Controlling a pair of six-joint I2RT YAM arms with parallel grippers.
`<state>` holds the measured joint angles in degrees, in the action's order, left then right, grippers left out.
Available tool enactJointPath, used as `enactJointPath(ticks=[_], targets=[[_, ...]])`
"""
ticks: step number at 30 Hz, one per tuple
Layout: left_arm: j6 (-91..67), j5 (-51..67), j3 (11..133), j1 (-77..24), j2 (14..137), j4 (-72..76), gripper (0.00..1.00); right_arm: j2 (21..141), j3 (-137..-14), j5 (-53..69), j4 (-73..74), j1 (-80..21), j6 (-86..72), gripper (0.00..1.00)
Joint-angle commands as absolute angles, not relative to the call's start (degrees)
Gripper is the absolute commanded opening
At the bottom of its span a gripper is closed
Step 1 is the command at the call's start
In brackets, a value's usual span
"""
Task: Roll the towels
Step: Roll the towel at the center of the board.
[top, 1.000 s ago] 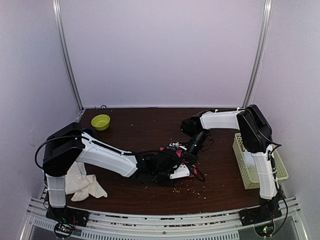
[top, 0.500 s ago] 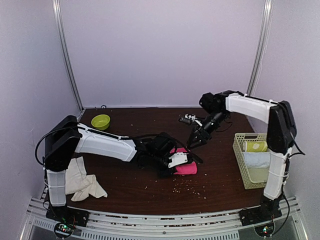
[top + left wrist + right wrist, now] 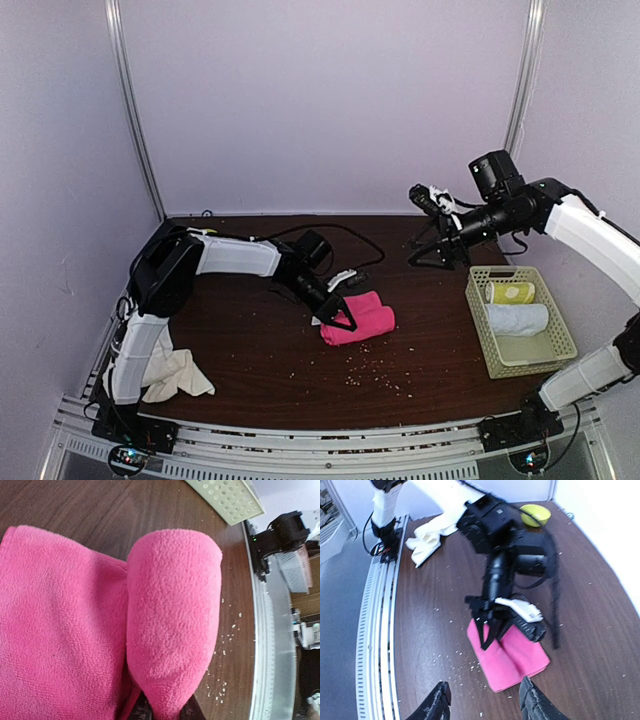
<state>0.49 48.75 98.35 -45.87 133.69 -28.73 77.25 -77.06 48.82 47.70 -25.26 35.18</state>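
Fold of pink towel (image 3: 365, 318) sat pinched in left gripper (image 3: 337, 318); right gripper (image 3: 484, 705) hung aloft, fingers spread, empty.

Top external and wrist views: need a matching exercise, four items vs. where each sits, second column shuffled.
Items:
1. pink towel
2. cream towel
3. yellow-green towel roll
4. lime bowl

Places:
A. in the basket
B. crumpled at the table's near left edge
C. by the far wall, beyond the left arm
D. mid-table, pinched in the left fingers

Pairs: 1-D, 2-B, 3-A, 4-C
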Motion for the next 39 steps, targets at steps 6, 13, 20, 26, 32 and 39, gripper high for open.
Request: enactJointPath(ticks=[6,13,20,26,32,39], targets=[[-5.0,57.9,100.5,-43.9,141.6,-32.8,0.13,80.7,-61.6,23.9,36.3,-38.7,38.3,0.55],[-5.2,57.1,100.3,-43.9,141.8,-33.3,0.13,87.3,-58.9,12.6,24.6,-46.7,41.5,0.61],[-4.7,57.2,99.4,-43.9,141.8,-33.6,0.13,93.9,-58.1,4.4,18.4,-50.7,46.8,0.64],[-3.8,57.0,99.4,-43.7,141.6,-34.3,0.14,99.1,-55.3,-0.8,13.0,-50.9,49.8,0.64],[-1.8,57.0,99.5,-43.5,140.5,-36.4,0.23,101.9,-51.2,-4.9,6.9,-50.9,53.2,0.57],[-2.7,41.6,84.7,-39.8,120.6,-26.5,0.64,105.3,-57.3,1.4,17.9,-50.7,51.3,0.34]])
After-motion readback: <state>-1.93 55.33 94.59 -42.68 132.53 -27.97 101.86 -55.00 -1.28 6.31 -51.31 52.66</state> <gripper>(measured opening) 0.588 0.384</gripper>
